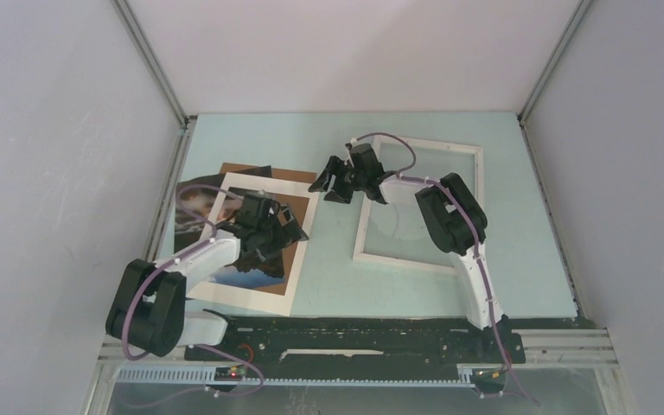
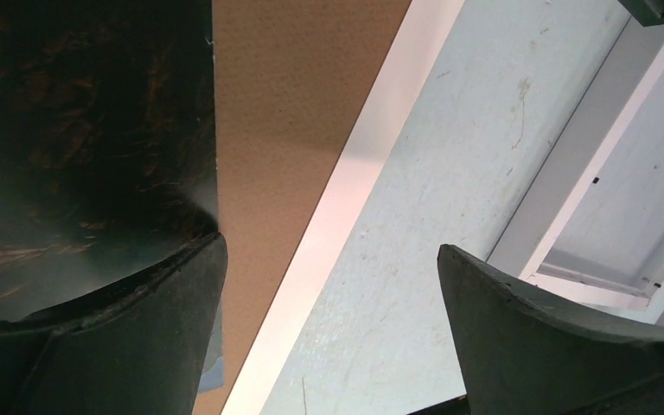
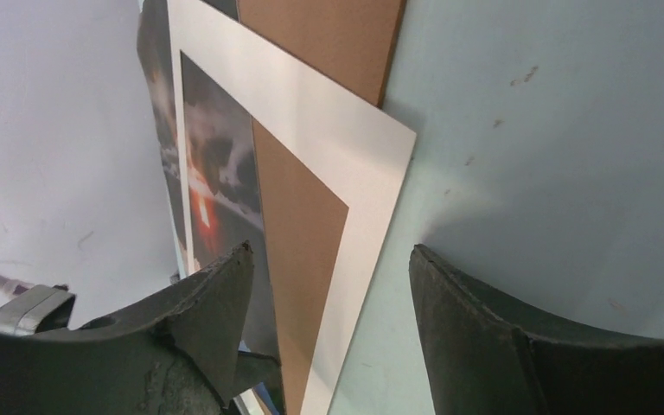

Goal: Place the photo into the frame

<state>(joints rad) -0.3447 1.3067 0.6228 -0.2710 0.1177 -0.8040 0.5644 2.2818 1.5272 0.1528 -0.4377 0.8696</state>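
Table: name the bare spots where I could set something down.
Free: the near gap between photo and frame; the strip between frame and right wall; the strip along the back wall. Crowded: the left, photo pile under the left arm.

Bright even light, soft shadows, wrist views blurry up close

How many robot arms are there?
2. The left arm reaches over the photo on the left side of the table. The right arm bends over the frame on the right, its gripper between frame and photo. None seems hidden.
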